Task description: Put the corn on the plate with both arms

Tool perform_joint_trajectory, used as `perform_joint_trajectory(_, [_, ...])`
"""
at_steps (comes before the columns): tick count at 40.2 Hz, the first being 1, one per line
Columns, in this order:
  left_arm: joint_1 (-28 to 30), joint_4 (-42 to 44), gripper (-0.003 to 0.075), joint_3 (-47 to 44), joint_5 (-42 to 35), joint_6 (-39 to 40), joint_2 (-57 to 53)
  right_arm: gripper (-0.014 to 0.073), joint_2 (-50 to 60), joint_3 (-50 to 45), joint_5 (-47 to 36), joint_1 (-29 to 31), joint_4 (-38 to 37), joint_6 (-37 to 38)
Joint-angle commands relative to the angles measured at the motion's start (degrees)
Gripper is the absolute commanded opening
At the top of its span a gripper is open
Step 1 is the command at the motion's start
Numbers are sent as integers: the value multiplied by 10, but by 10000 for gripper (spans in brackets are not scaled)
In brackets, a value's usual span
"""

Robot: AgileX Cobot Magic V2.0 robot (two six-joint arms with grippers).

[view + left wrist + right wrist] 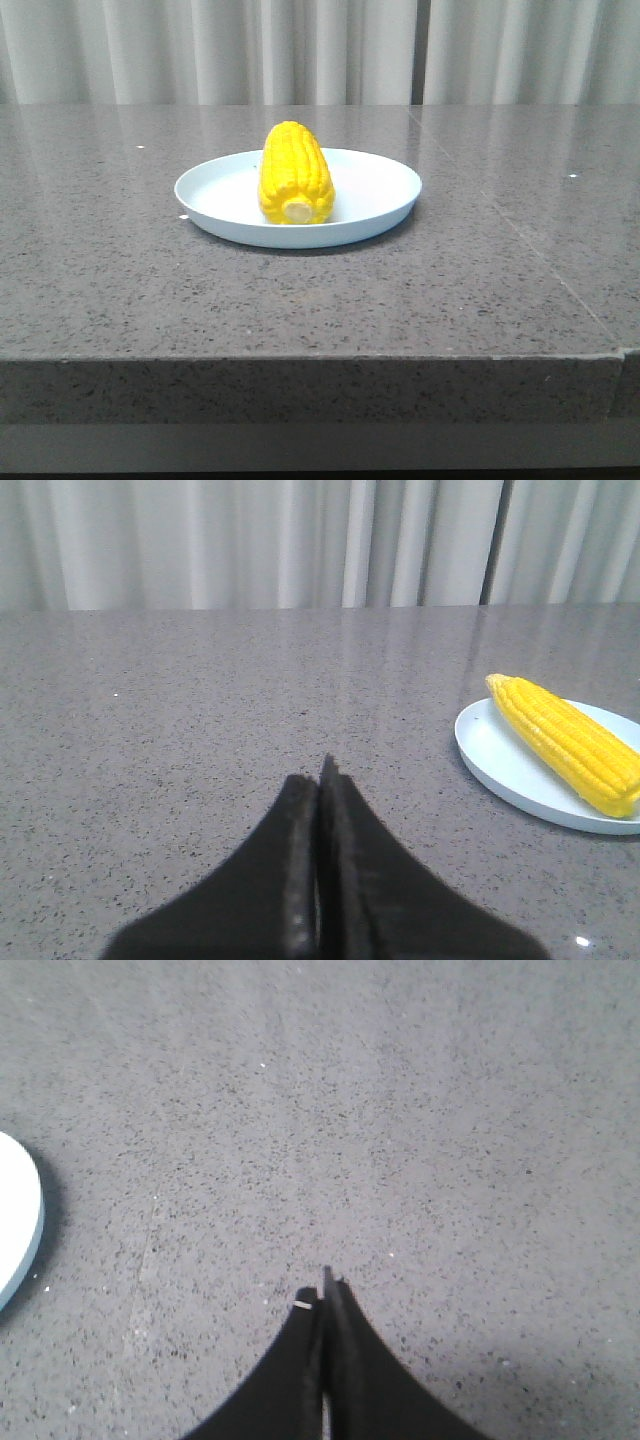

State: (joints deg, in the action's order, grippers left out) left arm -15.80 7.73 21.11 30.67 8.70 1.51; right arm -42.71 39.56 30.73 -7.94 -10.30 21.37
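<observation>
Now we see the bright yellow corn cob (295,175) lying on the round pale blue plate (375,190); our left gripper (320,770) and right gripper (325,1285) are closed, empty

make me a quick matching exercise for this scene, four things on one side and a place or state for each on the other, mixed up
Things:
1. bright yellow corn cob
2. round pale blue-white plate
3. left gripper with black fingers
4. speckled grey stone table

Places or states:
A. shut, holding nothing
B. lying on the plate, pale stub end toward the front camera
C. resting directly on the table
D. carrying the plate

Pairs: 1-B, 2-C, 3-A, 4-D
</observation>
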Motion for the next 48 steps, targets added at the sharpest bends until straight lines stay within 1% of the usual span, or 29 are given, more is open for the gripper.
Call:
perform_joint_trajectory(1, [0, 3, -20, 14, -49, 5, 7, -63, 68, -51, -86, 3, -24, -11])
perform_joint_trajectory(4, [0, 3, -20, 14, -49, 5, 7, -63, 133, -101, -116, 3, -39, -11])
perform_joint_trajectory(8, [0, 3, -20, 14, -49, 5, 7, -63, 199, -148, -147, 3, -42, -11])
perform_joint_trajectory(12, [0, 3, -20, 14, -49, 5, 7, -63, 252, -177, -170, 3, -42, -11])
perform_joint_trajectory(16, [0, 3, -20, 14, -49, 5, 7, -63, 285, -184, -171, 3, -42, -11])
perform_joint_trajectory(48, [0, 3, -20, 14, -49, 5, 7, -63, 292, -184, -170, 3, -42, -11])
